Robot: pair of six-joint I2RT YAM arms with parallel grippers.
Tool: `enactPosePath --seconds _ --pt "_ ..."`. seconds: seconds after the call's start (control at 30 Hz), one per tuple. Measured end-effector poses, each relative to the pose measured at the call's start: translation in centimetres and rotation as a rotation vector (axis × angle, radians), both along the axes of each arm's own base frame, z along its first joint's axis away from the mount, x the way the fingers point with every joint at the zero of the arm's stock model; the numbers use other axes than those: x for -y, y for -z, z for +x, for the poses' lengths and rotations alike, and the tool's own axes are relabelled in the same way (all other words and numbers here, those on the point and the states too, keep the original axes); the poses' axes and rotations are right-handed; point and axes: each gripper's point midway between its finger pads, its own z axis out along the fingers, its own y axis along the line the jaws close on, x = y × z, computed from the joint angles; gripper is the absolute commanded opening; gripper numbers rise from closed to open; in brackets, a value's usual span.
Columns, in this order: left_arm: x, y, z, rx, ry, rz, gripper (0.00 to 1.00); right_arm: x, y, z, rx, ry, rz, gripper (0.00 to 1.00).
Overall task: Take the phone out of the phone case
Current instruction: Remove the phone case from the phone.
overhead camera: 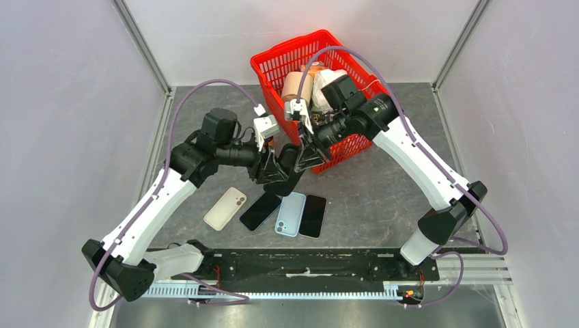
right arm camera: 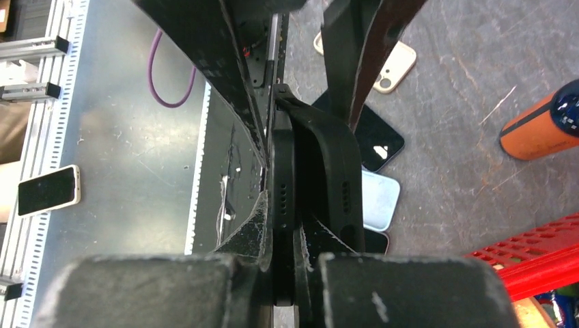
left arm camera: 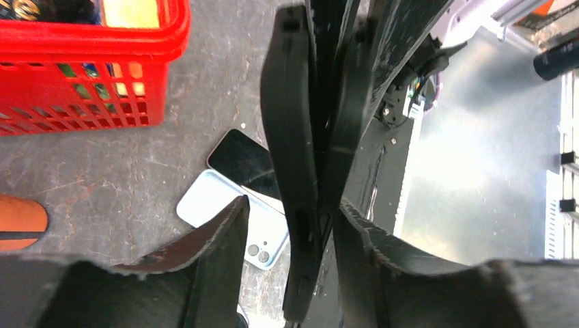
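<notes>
1. Phone and its phone case are both up in the air over the grey table. The table's the biggest thing in shot, w/ the arms bolted at its near edge.
2. Red basket sits at the far side of the table, stuffed w/ misc stuff, and tbh I can't tell what most of it is. The right arm reaches across its front.
3. Left gripper comes in from the left, jaws apart. One finger looks to be against the phone side. The other sits off the case w/ a visible gap, so it's not clamping atm.
4. Right gripper comes in from the basket side. Jaws are together, pinched on what looks like the phone's thin edge (the one w/ the row of speaker holes).
5. Phone vs case: both black, standing on edge btwn the two grippers. They're splayed in a V, joined at one end and apart at the other, so the phone is partly out, not fully.
6. On the table just below, there's a row of 4 lying flat: cream case, black handset, light blue handset and a second black handset.
7. Orange tube w/ a dark end lies on the table near the basket.
</notes>
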Motion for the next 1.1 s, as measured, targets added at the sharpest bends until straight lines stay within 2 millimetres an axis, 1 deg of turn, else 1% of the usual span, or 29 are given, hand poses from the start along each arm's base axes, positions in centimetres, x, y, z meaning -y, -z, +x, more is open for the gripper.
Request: enactPosePath --seconds 0.03,0.1,0.13,0.33,0.5,0.6,0.83,0.97,1.1 --pt "0.0 -0.5 0.2 0.014 -0.008 -0.015 0.61 0.1 0.3 -0.1 -0.004 0.004 -0.017 0.00" --pt "-0.2 -1.4 0.3 0.036 -0.023 -0.038 0.70 0.4 0.8 -0.3 -0.011 0.010 -0.043 0.00" --pt "-0.3 -1.8 0.4 0.041 -0.030 -0.044 0.72 0.5 0.9 -0.3 -0.008 0.013 -0.051 0.00" --pt "-1.0 -4.6 0.9 0.079 -0.079 -0.091 0.74 1.3 1.3 -0.4 0.022 0.014 -0.077 0.00" --pt "-0.6 -6.5 1.6 0.055 -0.119 -0.143 0.74 1.9 0.9 -1.1 0.033 0.002 -0.078 0.00" --pt "0.1 -6.9 2.2 0.019 -0.131 -0.167 0.74 2.1 0.7 -1.3 0.044 -0.003 -0.073 0.00" --pt "1.3 -6.3 2.9 -0.121 -0.146 -0.197 0.73 2.7 0.8 -1.2 0.050 0.000 -0.086 0.00" --pt "1.6 -6.5 3.0 -0.159 -0.147 -0.215 0.72 2.8 0.9 -1.4 0.051 -0.005 -0.089 0.00" --pt "2.0 -7.0 3.7 -0.161 -0.156 -0.242 0.71 2.9 1.2 -1.8 0.050 -0.023 -0.090 0.00"
